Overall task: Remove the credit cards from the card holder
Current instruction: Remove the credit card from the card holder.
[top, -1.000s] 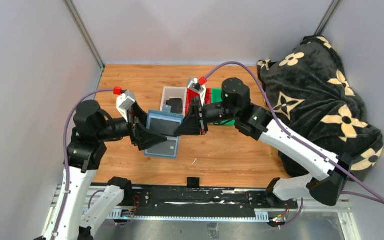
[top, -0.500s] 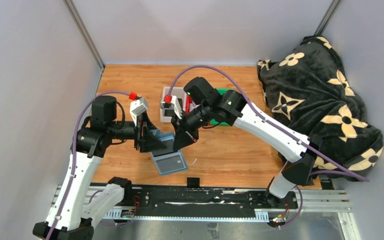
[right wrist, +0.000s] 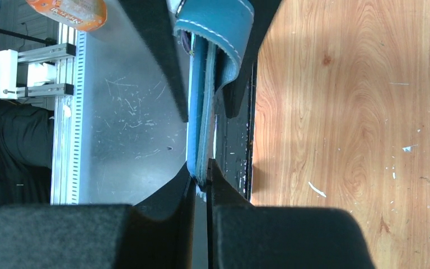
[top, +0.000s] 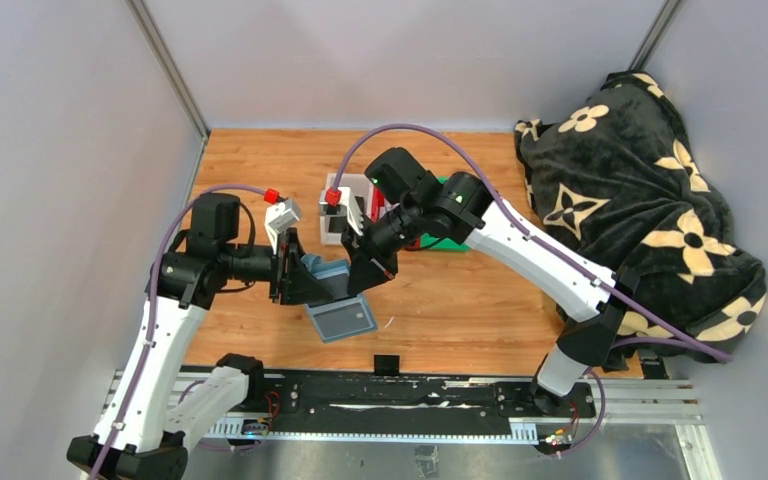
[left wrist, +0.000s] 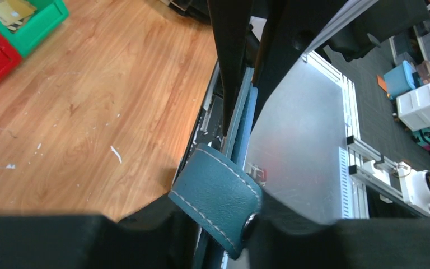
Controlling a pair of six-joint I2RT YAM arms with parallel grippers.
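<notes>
Card holder [top: 343, 319] was held just below the middle of the top view, over the wooden table [top: 460, 300] — gripped by the right gripper only. The left gripper [top: 320, 288] was partly open around its strap end; the right gripper [top: 362, 285] was pinched nearly together on the opposite edge. Cards could not be made out — it was seen edge-on in the wrist views.

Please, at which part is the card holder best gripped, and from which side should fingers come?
Probably pinch a thin outer edge, coming in along its plane. The card holder is thin, edge-on to both wrist cameras; right gripper clamps one edge so.
</notes>
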